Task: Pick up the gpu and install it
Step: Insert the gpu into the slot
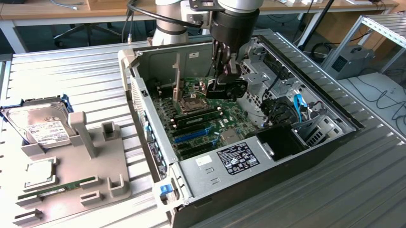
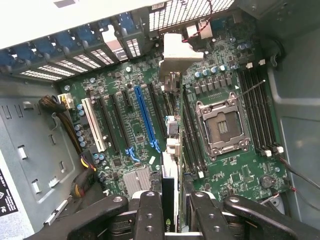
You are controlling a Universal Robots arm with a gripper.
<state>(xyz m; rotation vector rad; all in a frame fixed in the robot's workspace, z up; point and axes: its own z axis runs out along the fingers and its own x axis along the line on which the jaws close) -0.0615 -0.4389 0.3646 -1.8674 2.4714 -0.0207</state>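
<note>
My gripper (image 2: 170, 212) is clamped on the gpu (image 2: 169, 192), holding it edge-down just above the motherboard (image 2: 125, 125) inside the open computer case (image 1: 142, 109). I can't tell whether its edge touches a slot. On the exterior view's left a grey tray (image 1: 101, 164) carries a hard drive (image 1: 38, 128) and a RAM stick (image 1: 60, 187), all on a ribbed metal table (image 1: 70, 71) with wooden desks (image 1: 63, 9) beyond.

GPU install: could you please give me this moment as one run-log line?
hand: shut on gpu | gpu: edge-on over motherboard slots, inside PC case | seating: cannot tell
</note>
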